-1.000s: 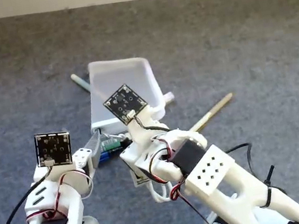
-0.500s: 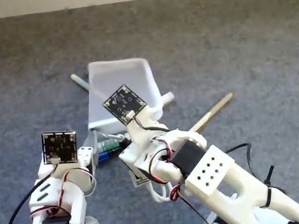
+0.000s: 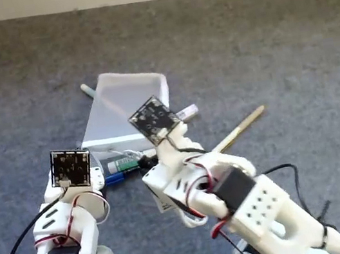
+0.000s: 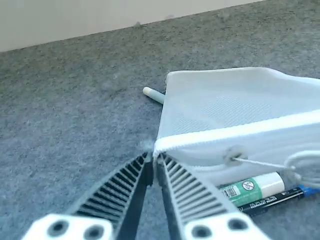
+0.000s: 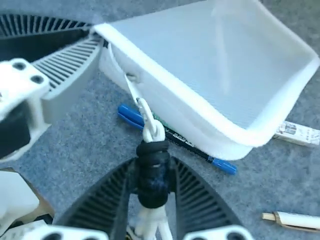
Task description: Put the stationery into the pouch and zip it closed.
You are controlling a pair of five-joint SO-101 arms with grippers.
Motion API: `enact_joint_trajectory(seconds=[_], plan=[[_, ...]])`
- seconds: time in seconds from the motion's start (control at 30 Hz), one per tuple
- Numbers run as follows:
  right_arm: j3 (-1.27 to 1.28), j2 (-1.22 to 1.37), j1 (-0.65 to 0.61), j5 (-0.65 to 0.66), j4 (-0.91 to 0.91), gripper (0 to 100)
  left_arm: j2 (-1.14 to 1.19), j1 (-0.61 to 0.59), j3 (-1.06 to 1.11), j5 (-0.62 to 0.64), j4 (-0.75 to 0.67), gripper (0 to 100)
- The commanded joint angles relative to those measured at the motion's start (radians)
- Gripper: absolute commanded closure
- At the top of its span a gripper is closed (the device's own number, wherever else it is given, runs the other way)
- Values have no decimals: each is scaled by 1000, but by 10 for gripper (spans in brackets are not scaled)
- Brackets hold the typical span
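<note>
Seen from the high view, the white mesh pouch [image 3: 128,101] lies with its near edge lifted off the grey carpeted table [image 3: 286,42], just ahead of both arms. The left arm [image 3: 64,216] stands at its near left corner, and the right arm [image 3: 233,194] stands at its near edge. A green marker [image 3: 123,165] and a blue pen [image 3: 114,177] lie outside that edge, between the arms. A pale pen [image 3: 89,90] pokes out from under the far left corner. A white labelled stick [image 3: 187,112] lies beside the right edge, and a wooden pencil [image 3: 243,125] lies apart to the right.

In the left wrist view, the left gripper [image 4: 154,161] is pinched narrow on the pouch's corner, where the zip band ends. The pouch spreads away beyond the fingertips. The marker and blue pen rest on the carpet below the zip edge, outside the pouch.

In the right wrist view, the right gripper [image 5: 153,167] is clamped on the black zip pull [image 5: 152,187]. Its white cord [image 5: 145,120] leads to the slider near the held corner. The pouch lies just past the fingertips, and the blue pen crosses between them, under the cord.
</note>
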Motion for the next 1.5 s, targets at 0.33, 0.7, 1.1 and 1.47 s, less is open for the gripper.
enact_joint_trajectory(seconds=[0.33, 0.7, 1.1, 1.47], plan=[[-24, -108, 145, 44, 68, 994, 1, -88, -93, -3, 48, 993], [-87, -107, 257, 44, 71, 994, -2, -111, -101, -3, 60, 993], [-88, -111, 349, 37, 65, 994, 1, -147, -99, -3, 58, 993], [-85, -111, 308, 37, 74, 994, 1, -140, -93, -3, 57, 946]])
